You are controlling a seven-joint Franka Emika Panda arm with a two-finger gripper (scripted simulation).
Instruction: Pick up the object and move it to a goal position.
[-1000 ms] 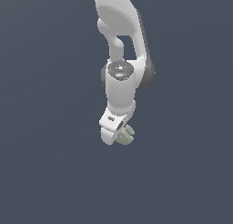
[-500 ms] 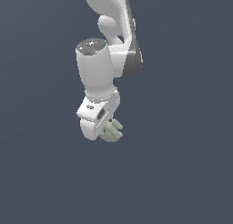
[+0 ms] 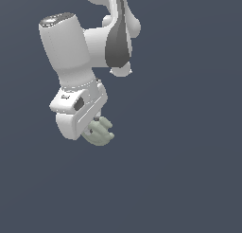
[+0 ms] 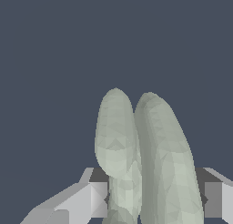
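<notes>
The gripper [image 3: 96,129] is closed on the object [image 3: 99,133], a small pale grey-green lump with rounded knobs. In the wrist view the two fingers [image 4: 98,199] stand on either side of the object [image 4: 150,168] and press against it, with only the lump's width between them; two long rounded lobes of it stick out past the fingertips. In the exterior view the object hangs just under the white hand of the arm [image 3: 75,66], partly hidden behind the hand's body, and touches nothing else.

Around the gripper there is only flat dark grey background in both views. No table edge, shadow or contact under the object can be made out, so it appears to be held up in the air.

As a judgement, the pick-up part of the task is done: the object is gripped and seems clear of any support. What is left is carrying it to the goal position. No goal marker shows in either view, so how far the object is from that position cannot be told.
</notes>
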